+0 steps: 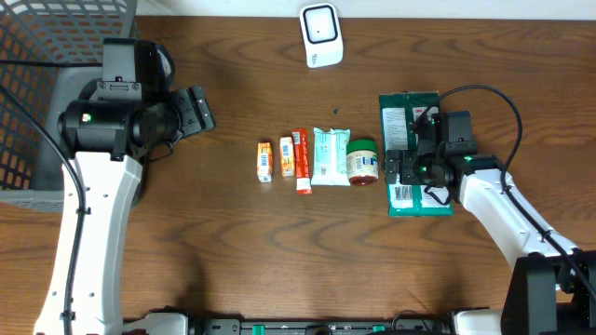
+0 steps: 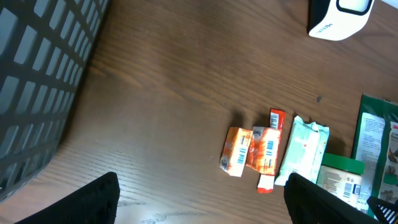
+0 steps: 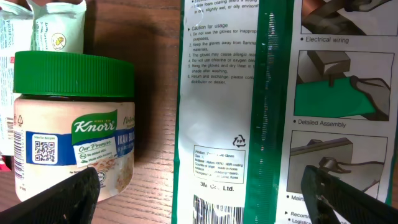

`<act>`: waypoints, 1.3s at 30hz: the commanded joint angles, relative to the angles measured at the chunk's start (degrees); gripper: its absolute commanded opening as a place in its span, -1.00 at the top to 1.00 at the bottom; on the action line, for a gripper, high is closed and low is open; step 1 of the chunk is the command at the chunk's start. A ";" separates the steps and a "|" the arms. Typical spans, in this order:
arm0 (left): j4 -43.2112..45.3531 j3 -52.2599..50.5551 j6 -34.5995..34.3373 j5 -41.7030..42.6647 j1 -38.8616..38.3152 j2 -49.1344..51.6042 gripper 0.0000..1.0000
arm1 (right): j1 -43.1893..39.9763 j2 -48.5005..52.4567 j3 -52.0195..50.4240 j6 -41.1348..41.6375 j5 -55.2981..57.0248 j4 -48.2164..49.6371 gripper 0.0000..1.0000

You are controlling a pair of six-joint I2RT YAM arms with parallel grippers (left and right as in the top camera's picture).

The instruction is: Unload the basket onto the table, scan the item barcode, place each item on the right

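A flat green glove packet (image 1: 416,112) lies at the right of the table, its barcode (image 1: 401,194) at the near end. My right gripper (image 1: 408,169) hovers open just over it, nothing between its fingers. In the right wrist view the packet (image 3: 249,93) fills the middle, its barcode (image 3: 217,211) lies between the open fingers, and my right gripper (image 3: 205,199) is over the packet's left part. A white scanner (image 1: 320,34) stands at the back centre. My left gripper (image 1: 197,110) is open and empty at the left, well away from the items; in its own view the left gripper (image 2: 202,202) is above bare wood.
A row of small items lies mid-table: orange box (image 1: 264,160), red tube (image 1: 301,160), pale green sachet (image 1: 329,155), green-lidded Knorr jar (image 1: 362,160) close beside the packet. A grey mesh basket (image 1: 47,56) stands at the far left.
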 commanded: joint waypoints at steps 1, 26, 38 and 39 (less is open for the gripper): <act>-0.17 0.61 0.33 0.11 -0.02 0.37 -0.70 | 0.28 -0.63 -0.44 1.09 0.70 -0.15 -0.98; -0.20 0.61 0.33 0.11 -0.02 0.37 -0.70 | 2.38 6.51 56.13 5.99 0.55 -48.57 -0.89; -0.20 0.61 0.33 0.11 -0.02 0.37 -0.70 | 7.89 29.07 74.55 6.01 0.48 -60.30 -0.97; -0.20 0.61 0.33 0.11 -0.02 0.37 -0.71 | 8.46 30.97 74.55 6.01 0.48 -60.43 -0.97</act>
